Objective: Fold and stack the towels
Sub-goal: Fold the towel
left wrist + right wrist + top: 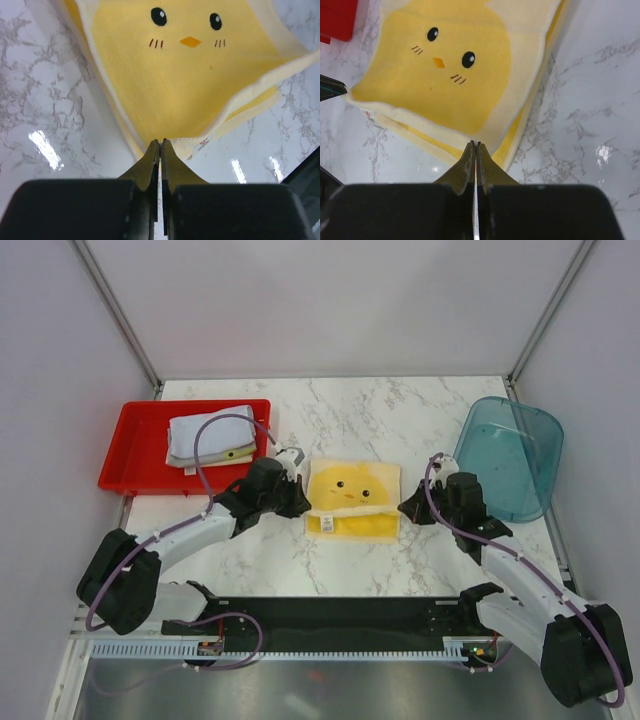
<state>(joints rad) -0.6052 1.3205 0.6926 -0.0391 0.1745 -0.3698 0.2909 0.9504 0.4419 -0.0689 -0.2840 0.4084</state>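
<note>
**A:** Two pincers, both clamped shut. On what?

**B:** The left pincer pinches one corner of the soft pale yellow chick-face towel, and the right pincer pinches another. The towel lies on the white marble bench between them, just ahead of each tip, with its top layer slightly raised.

**A:** How should they fold it well?

**B:** I'd move both corners together and level, then lay the held edge square on the layer beneath, because uneven travel would likely skew it. The folded light grey towels sit in the red plastic tray, beyond the left pincer.
</note>
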